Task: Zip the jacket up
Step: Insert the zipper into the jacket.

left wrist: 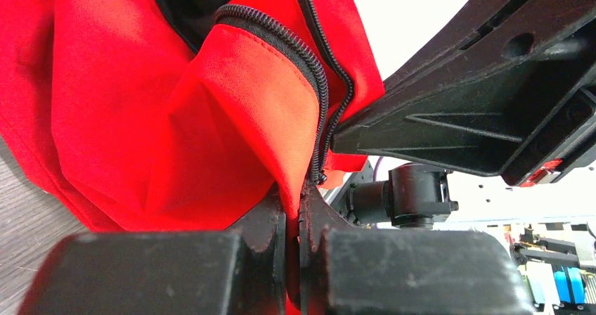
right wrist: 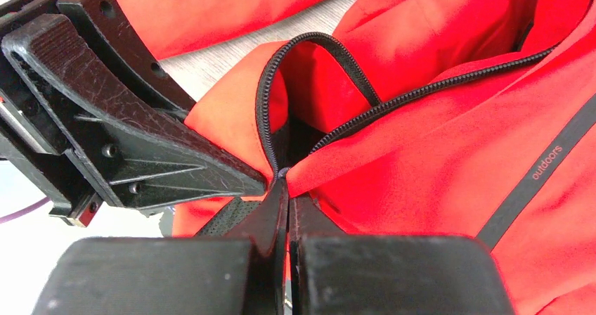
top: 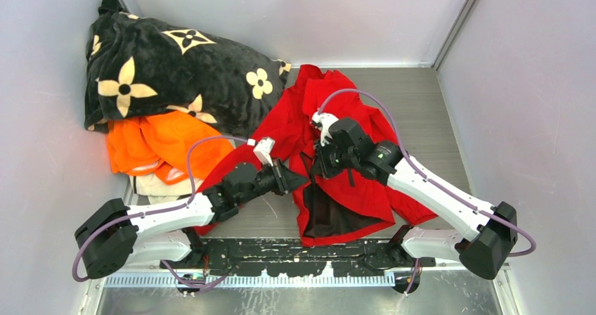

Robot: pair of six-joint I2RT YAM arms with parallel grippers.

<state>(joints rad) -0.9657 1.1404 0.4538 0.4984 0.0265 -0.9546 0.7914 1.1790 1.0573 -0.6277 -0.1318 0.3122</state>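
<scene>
Pinching a fold of red cloth, the left gripper [left wrist: 295,209] is clenched on the jacket [left wrist: 176,132], just beside a row of black zipper teeth [left wrist: 320,111] that runs down to its fingertips. The right gripper [right wrist: 284,188] is also clenched on the jacket [right wrist: 436,153], at the place where the two rows of zipper teeth [right wrist: 267,111] meet. In the top view the left gripper [top: 299,178] and the right gripper [top: 320,162] stand tip to tip, very near each other.

Around both grippers the jacket [top: 295,118] lies crumpled, and its front is open. Its dark lining [top: 330,216] shows on the side toward the arm bases. A black strip [right wrist: 541,174] with the word "outdoors" crosses the cloth to the right of the right gripper.

Under the jacket is a grey table [top: 422,97] with a wood-grain pattern. Far to the left of the left gripper an orange garment [top: 162,143] lies on a pale cloth [top: 151,186], and beyond it a black blanket [top: 176,76] with cream flowers is heaped in the corner. Plain pale walls [top: 295,13] close the table on the left, the right and the far side.
</scene>
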